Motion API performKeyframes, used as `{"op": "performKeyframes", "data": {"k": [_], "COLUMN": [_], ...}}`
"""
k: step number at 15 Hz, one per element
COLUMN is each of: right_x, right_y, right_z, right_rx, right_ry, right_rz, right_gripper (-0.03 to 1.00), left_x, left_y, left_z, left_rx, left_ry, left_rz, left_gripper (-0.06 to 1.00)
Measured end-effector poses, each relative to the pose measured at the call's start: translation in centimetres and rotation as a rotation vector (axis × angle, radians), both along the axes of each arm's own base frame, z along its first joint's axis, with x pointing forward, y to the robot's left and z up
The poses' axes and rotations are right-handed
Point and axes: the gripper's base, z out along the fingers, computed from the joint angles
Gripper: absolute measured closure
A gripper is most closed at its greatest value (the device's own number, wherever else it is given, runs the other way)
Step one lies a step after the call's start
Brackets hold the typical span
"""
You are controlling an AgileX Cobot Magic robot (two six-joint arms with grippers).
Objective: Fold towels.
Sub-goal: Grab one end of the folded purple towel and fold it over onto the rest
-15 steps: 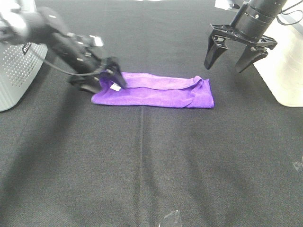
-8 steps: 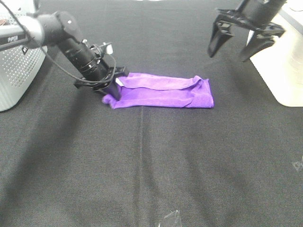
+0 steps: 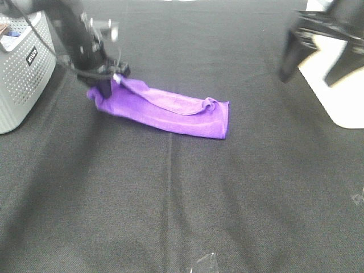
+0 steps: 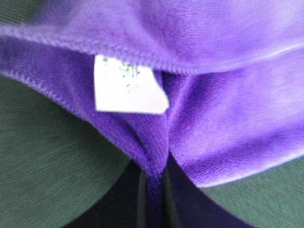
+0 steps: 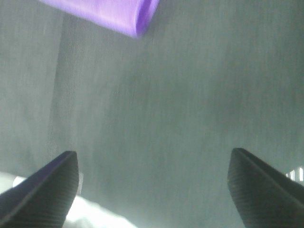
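The purple towel (image 3: 165,108) lies folded into a long band on the black table, slanting from upper left to lower right. My left gripper (image 3: 105,85) is shut on the towel's left end and holds that end lifted off the table. In the left wrist view the purple cloth (image 4: 213,118) fills much of the frame, pinched between the jaws, with its white tag (image 4: 128,85) showing. My right gripper (image 3: 313,62) is open and empty, raised at the far right, well away from the towel. A corner of the towel (image 5: 118,12) shows in the right wrist view.
A grey perforated basket (image 3: 23,68) stands at the left edge. A white container (image 3: 341,85) stands at the right edge. A small clear object (image 3: 205,264) lies near the front edge.
My left gripper has pulled the towel's left end up and to the left, dragging the whole towel leftward and slanting it. My right gripper has moved to the right, away from the towel.
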Motion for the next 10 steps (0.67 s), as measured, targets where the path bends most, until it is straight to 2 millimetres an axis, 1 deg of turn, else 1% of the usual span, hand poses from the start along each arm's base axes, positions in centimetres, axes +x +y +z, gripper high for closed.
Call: {"op": "performKeyframes", "data": {"k": [2,4,7,10], "right_x": [-1.0,-1.6,-2.3,-3.1], "right_y": [-0.2,-0.2,-0.3,-0.4], "right_z": [0.8,1.6,2.5,3.6], "right_rx": [0.000,0.003,0.007,0.013], "right_ry": [-0.021,-0.045,-0.072,-0.106], "right_rz": [0.001,0.001,0.000,0.000], "right_gripper": [0.15,0.15,0.15,0.15], "left_x": [-0.9,-1.9,-2.5,-2.4], "left_y": [-2.9,-6.5,-11.1,-12.8], "left_z": [-0.1,-0.3,-1.4,-1.7], "left_rx": [-0.011,-0.025,-0.094,-0.172], "left_ry": [0.003,-0.002,-0.013,-0.013], "left_rz": [-0.075,-0.148,-0.197,-0.193], "left_gripper": [0.93,0.93,0.93,0.93]}}
